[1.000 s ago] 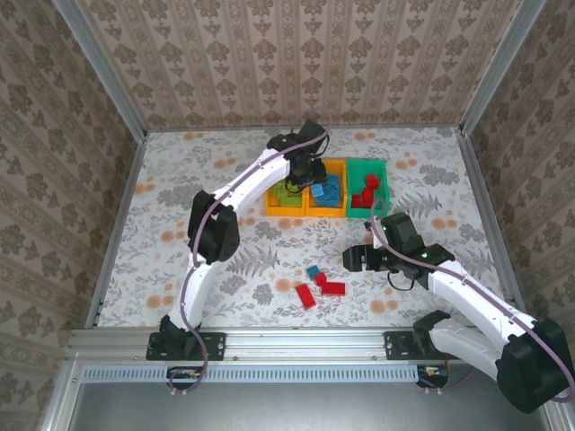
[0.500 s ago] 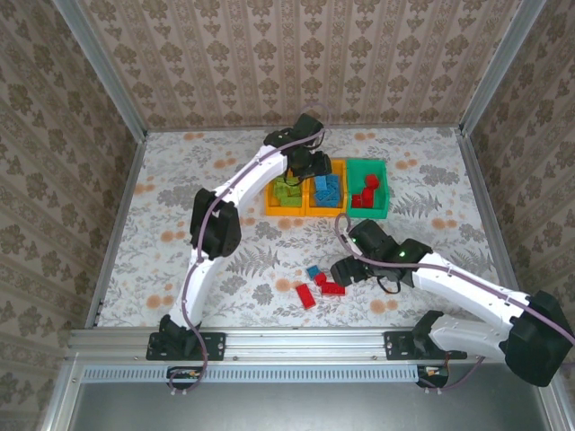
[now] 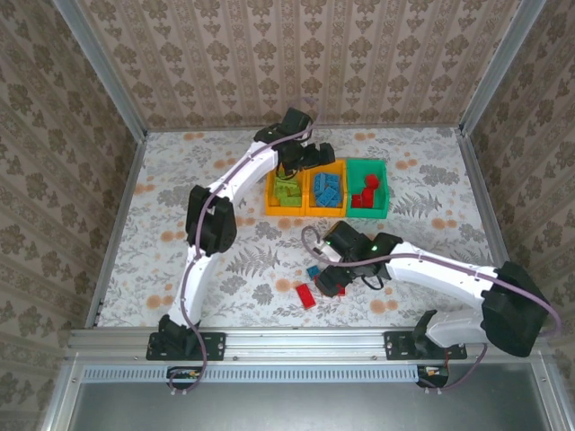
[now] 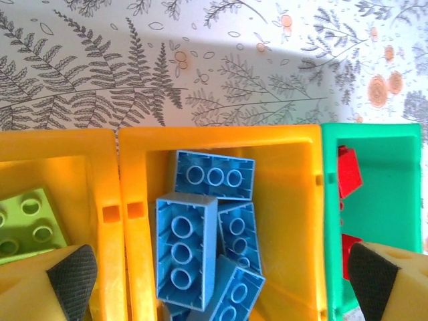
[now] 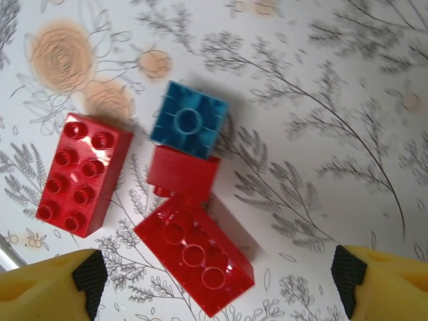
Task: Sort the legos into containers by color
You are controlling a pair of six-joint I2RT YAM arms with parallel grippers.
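Sorting looks nearly done. The left end effector [image 4: 221, 284] hangs spread wide and empty over the three containers [image 3: 326, 212], which stand side by side right below it. The lime legos [image 4: 27, 224] lie in the orange bin [image 4: 57, 144] by one pad [image 4: 70, 277]. The blue bricks [image 4: 187, 251] fill the second orange bin [image 4: 294, 137] between the pads, and the red bricks [image 4: 348, 170] sit in the green bin [image 4: 374, 130] by the other pad [image 4: 371, 277].

Four pieces are left on the table [image 5: 321, 134], all under the right end effector [image 5: 219, 273], which is also spread and pinching nothing. Closest between its fingertips is a long red brick [image 5: 194, 264], hollow side up, its long axis slanting across the line between the fingertips. Just beyond, touching it, is a small red piece [image 5: 182, 174], then a square blue piece [image 5: 188, 120], hollow side up. Off toward one fingertip [image 5: 90, 274] lies a red eight-stud brick [image 5: 83, 174], studs up, its long axis pointing roughly away from the end effector. Three reds for the green bin and one blue appear to be all that is unsorted
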